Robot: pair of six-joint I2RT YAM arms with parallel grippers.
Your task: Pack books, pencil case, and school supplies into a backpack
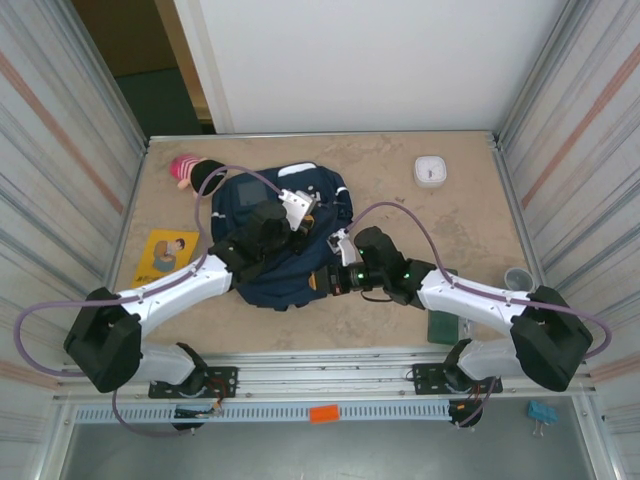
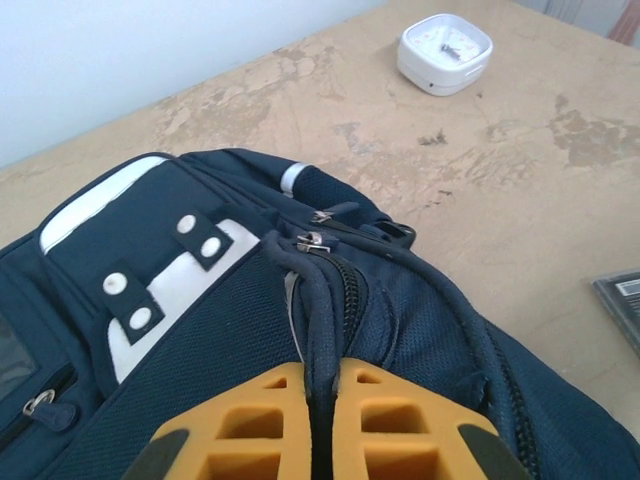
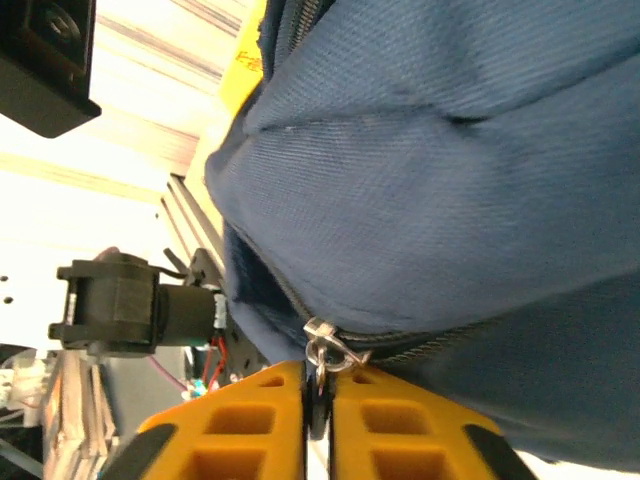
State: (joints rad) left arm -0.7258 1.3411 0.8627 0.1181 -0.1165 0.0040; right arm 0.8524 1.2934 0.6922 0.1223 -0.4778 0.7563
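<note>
My left gripper (image 2: 322, 378) is closed tight on a dark corded edge that runs along the zipper line of the backpack (image 2: 200, 330), at the bottom centre of the left wrist view. The cord rises straight out from between my yellow fingers (image 2: 260, 420). The white patch with its snap tabs sits to the left of the pinch.

My right gripper (image 3: 318, 385) is at the bottom centre of the right wrist view, against the navy fabric. Its fingers are nearly together with only a thin slit between them. A silver zipper pull (image 3: 322, 345) hangs right at the slit. I cannot tell whether the fingers clamp it or merely touch it.

From above, the backpack (image 1: 235, 200) lies in the middle of the table (image 1: 400, 300), with both my arms reaching onto it. The yellow-orange book (image 1: 165, 255) lies flat on the left, just beside the bag. The dark green book (image 1: 443, 325) lies at the lower right, partly under my right arm. A white square device (image 1: 430, 170) sits at the upper right, well apart from the bag.
</note>
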